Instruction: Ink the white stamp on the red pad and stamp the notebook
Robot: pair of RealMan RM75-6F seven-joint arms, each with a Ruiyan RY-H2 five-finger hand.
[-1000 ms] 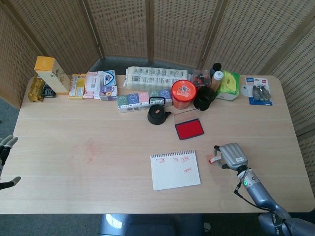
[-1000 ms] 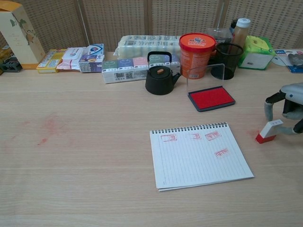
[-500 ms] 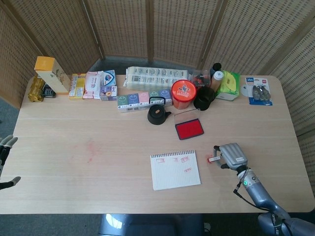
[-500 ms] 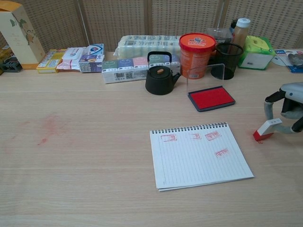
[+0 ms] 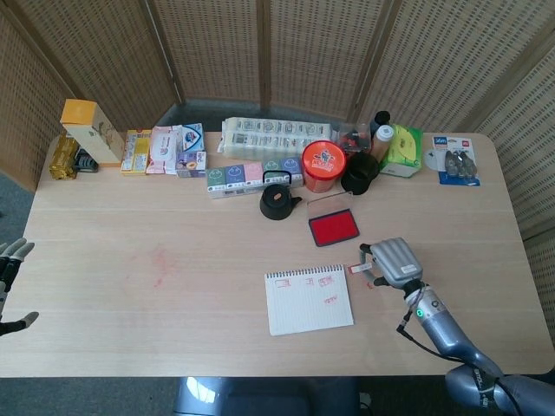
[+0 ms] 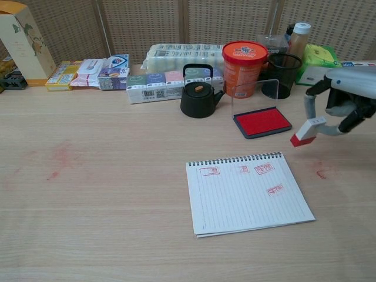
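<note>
One notebook (image 6: 249, 192) lies nearest, bearing four red imprints. One right hand (image 6: 343, 100) pinches the one stamp (image 6: 306, 131) clear of the table (image 6: 106, 194), red face tilted down, to the right of the notebook and the one red pad (image 6: 262, 121), whose clear lid stands upright. One black kettle (image 6: 198, 94) stands beyond. Only the head view shows the left hand (image 5: 10, 282), fingers apart, holding nothing, off the table's edge.

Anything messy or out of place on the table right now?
Yes: red ink marks on the bare table. A faint smear lies at the left, and a small fresh-looking mark sits right of the notebook, below the stamp held in the right hand. The notebook lies slightly askew.
</note>
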